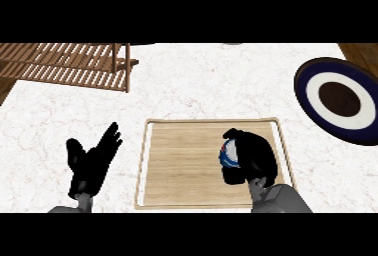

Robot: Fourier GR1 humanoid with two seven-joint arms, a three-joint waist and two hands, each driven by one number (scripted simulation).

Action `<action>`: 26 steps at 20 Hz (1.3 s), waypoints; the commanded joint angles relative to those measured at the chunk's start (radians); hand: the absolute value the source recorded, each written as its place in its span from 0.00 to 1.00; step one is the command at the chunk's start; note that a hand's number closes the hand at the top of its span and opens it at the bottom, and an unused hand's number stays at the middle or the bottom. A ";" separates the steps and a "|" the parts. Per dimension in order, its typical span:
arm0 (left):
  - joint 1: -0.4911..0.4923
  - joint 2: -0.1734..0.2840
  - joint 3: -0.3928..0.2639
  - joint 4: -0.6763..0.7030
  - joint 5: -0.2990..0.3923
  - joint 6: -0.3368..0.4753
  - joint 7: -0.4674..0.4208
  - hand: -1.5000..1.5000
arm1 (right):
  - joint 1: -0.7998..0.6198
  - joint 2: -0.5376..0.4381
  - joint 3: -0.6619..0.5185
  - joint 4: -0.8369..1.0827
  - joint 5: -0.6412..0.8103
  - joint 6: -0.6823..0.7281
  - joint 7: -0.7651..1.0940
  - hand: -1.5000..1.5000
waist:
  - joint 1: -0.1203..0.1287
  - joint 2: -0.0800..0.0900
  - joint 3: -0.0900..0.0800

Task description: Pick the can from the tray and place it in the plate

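head view, looking almost straight down at a white marble counter (192,90) with thin reddish veins.

in the middle, near the bottom: a light wooden tray (184,165), square, with a raised pale rim all round.

over the right half of the tray: right hand (255,157), black, fingers and thumb curled round a can (229,154). only a small piece of the can peeking out on the hand's left side, blue and white with a bit of red. rest of the can hidden under the hand. can't tell if the can is touching the tray's floor or is lifted a bit. grey forearm (280,200) coming up from the bottom edge, crossing the tray's lower right corner.

left of the tray, over the bare counter: left hand (92,162), black, wide open, fingers straight and pointing up and to the right, thumb spread out to the left. holding nothing. close to the tray's left rim but not touching it.

far right, well apart from the tray: a round plate (341,100), dark blue rim, white ring, dark brown middle, cut off by the right edge. nothing on it.

top left: a brown wooden slatted rack (70,65), standing on the counter, well apart from the tray.
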 commanded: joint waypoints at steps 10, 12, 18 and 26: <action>0.016 -0.076 -0.005 0.004 -0.073 0.013 -0.005 0.50 | -0.042 0.055 -0.025 0.131 0.222 -0.126 -0.079 1.00 | 0.004 0.000 0.000; 0.020 -0.031 0.017 0.019 -0.038 -0.048 -0.020 0.50 | -0.159 0.090 -0.068 0.238 0.260 -0.275 0.024 1.00 | 0.026 0.005 0.000; -0.021 -0.036 0.019 0.012 -0.030 -0.050 0.004 0.50 | -0.314 0.092 -0.150 0.336 0.456 -0.620 0.133 1.00 | 0.042 0.009 0.001; 0.026 -0.028 0.028 0.018 -0.024 -0.069 -0.023 0.50 | -0.431 0.093 -0.231 0.437 0.705 -0.916 0.311 1.00 | 0.030 0.004 0.000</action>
